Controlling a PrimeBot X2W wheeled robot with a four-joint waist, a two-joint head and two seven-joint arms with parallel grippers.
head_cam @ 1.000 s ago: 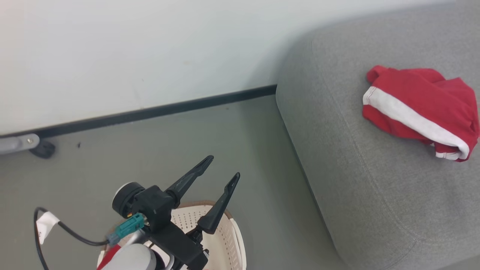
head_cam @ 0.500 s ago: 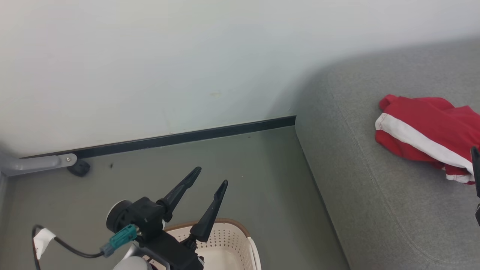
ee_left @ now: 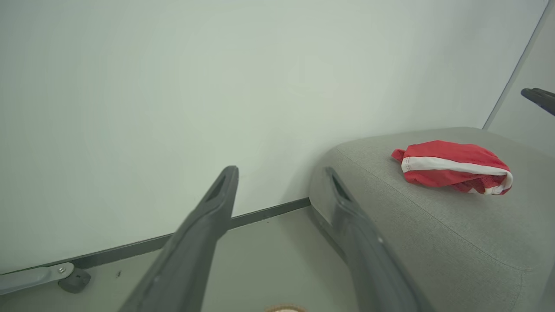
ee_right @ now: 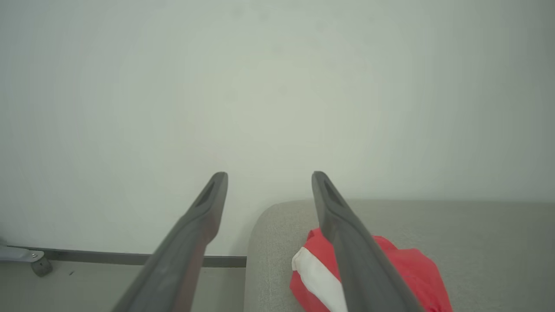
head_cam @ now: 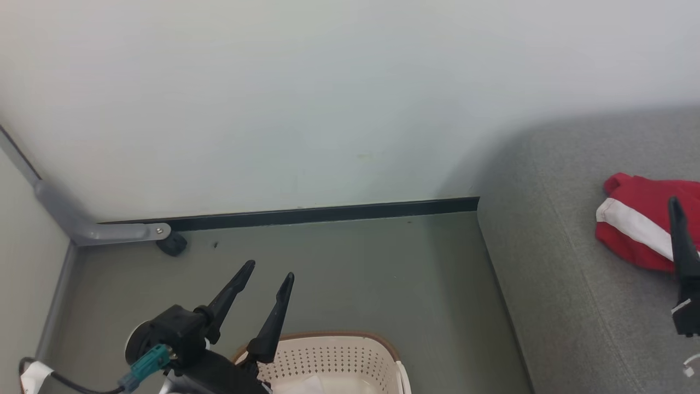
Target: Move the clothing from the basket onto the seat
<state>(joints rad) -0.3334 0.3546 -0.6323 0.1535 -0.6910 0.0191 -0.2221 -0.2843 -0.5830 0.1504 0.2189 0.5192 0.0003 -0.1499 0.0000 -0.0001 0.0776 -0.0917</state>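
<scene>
One red garment with a white band (head_cam: 634, 230) lies crumpled on the grey seat (head_cam: 552, 284), also seen in the left wrist view (ee_left: 451, 167) and the right wrist view (ee_right: 403, 268). The cream basket (head_cam: 350, 350) with its brown rim sits on the floor at the bottom edge, its inside mostly cut off. My left gripper (head_cam: 269, 271) hangs open and empty just above the basket's near-left rim. My right gripper (ee_right: 269, 175) is open and empty above the seat, near the garment. One of its fingers (head_cam: 681, 251) shows at the right edge.
A pale wall with a black skirting strip (head_cam: 328, 213) runs behind the grey floor (head_cam: 383, 284). A grey metal bar with a black foot (head_cam: 170, 243) stands in the left corner. A black cable with a white tag (head_cam: 33, 375) hangs at the lower left.
The camera has swung left and tilted up, so the seat and garment slid right and the basket sits lower in view. A right gripper finger has come into view. Both grippers stay open.
</scene>
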